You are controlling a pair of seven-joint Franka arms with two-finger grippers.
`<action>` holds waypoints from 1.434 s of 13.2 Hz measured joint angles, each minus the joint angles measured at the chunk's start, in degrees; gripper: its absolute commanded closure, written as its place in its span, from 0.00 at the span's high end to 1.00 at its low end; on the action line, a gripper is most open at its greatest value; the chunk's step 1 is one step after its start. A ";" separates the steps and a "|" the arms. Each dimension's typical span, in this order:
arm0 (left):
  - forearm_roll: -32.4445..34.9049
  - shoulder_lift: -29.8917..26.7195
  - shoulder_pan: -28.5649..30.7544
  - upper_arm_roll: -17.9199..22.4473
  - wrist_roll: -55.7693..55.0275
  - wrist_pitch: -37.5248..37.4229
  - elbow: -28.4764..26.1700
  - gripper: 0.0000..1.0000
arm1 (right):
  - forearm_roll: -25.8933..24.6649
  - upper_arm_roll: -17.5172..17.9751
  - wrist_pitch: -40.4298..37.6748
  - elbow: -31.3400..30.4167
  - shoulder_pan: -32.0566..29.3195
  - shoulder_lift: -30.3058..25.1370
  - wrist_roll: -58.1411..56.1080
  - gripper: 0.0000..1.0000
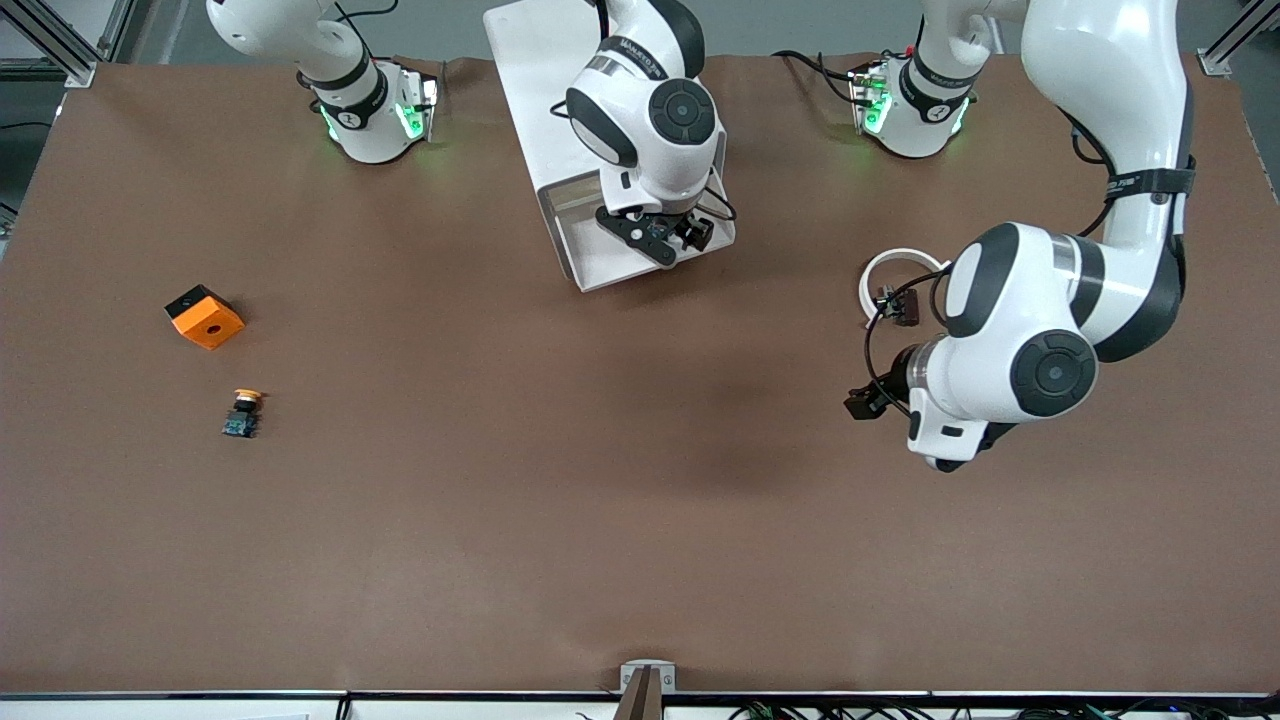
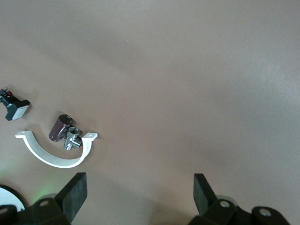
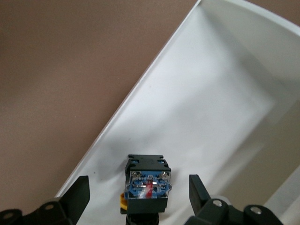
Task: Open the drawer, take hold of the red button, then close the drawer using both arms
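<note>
The white drawer (image 1: 578, 262) stands pulled open from the white cabinet (image 1: 545, 90) at the robots' side of the table. A button (image 3: 147, 180) with a black body and bluish base lies inside on the drawer floor (image 3: 211, 93), base up; its cap is hidden. My right gripper (image 3: 139, 185) is open just above it, one finger on each side, not touching; it also shows in the front view (image 1: 668, 243), where it hides the button. My left gripper (image 2: 140, 183) is open and empty over bare table toward the left arm's end (image 1: 866, 400).
An orange cube (image 1: 204, 316) and a like button with a yellow-orange cap (image 1: 243, 410) lie toward the right arm's end. A white half-ring clamp (image 2: 56, 158), a brown cylinder (image 2: 60, 127), a metal fitting (image 2: 71, 139) and a small black-and-white switch (image 2: 14, 105) lie by the left gripper.
</note>
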 measured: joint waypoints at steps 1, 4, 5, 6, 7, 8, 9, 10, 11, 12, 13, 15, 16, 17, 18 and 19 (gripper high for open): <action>0.00 0.00 -0.57 -0.04 -0.21 0.09 -0.25 1.00 | 0.00 0.00 0.00 0.00 0.10 0.04 0.00 0.91; 0.00 -0.02 -1.96 -0.67 -5.15 0.09 -0.48 1.00 | 0.00 0.00 0.00 0.00 0.34 0.39 0.00 0.79; 0.00 -0.03 -2.36 -1.15 -6.92 0.09 -0.63 1.00 | 0.00 0.00 0.00 0.01 0.42 0.61 0.00 0.75; 0.00 -0.06 -2.58 -1.85 -8.46 0.09 -0.87 1.00 | 0.00 0.00 0.02 0.03 0.47 0.81 0.00 0.69; 0.00 -0.09 -2.69 -2.58 -9.81 0.09 -1.17 1.00 | 0.00 0.00 0.03 0.09 0.50 0.96 0.00 0.65; 0.00 -0.14 -2.81 -3.07 -10.94 0.09 -1.54 1.00 | 0.00 0.00 0.04 0.18 0.50 1.02 0.00 0.61; 0.00 -0.23 -2.88 -3.58 -11.86 0.09 -1.97 1.00 | 0.00 0.00 0.03 0.27 0.51 1.02 0.00 0.57; 0.00 -0.36 -3.02 -4.02 -12.86 0.08 -2.30 1.00 | 0.00 0.00 0.03 0.36 0.53 1.02 0.00 0.53; 0.00 -0.55 -3.36 -4.36 -13.94 -0.09 -2.47 1.00 | 0.00 0.00 0.03 0.40 0.53 1.03 -0.01 0.49; 0.00 -0.81 -3.97 -4.62 -15.26 -0.45 -2.54 1.00 | 0.00 0.00 0.03 0.42 0.53 1.03 -0.01 0.36; 0.00 -1.21 -4.85 -4.75 -17.02 -1.00 -2.57 1.00 | 0.00 0.00 0.03 0.45 0.53 1.03 -0.01 0.16; 0.00 -2.26 -7.01 -4.88 -20.61 -2.78 -2.83 1.00 | 0.00 0.00 0.03 0.71 0.54 1.04 0.01 0.00; 0.01 -2.83 -7.75 -4.93 -21.48 -3.41 -3.43 1.00 | 0.00 -0.01 0.03 0.93 0.54 1.05 0.02 0.00; 0.01 -3.41 -7.98 -5.15 -21.62 -3.04 -4.59 1.00 | 0.00 -0.04 0.06 1.25 0.54 1.06 0.02 0.00; 0.01 -3.97 -7.89 -5.51 -21.62 -1.13 -6.38 1.00 | 0.00 -0.15 0.08 1.73 0.54 1.07 0.02 0.00; 0.01 -4.58 -7.75 -6.09 -21.56 2.05 -8.69 1.00 | 0.01 -0.33 0.07 2.38 0.52 1.07 0.02 0.00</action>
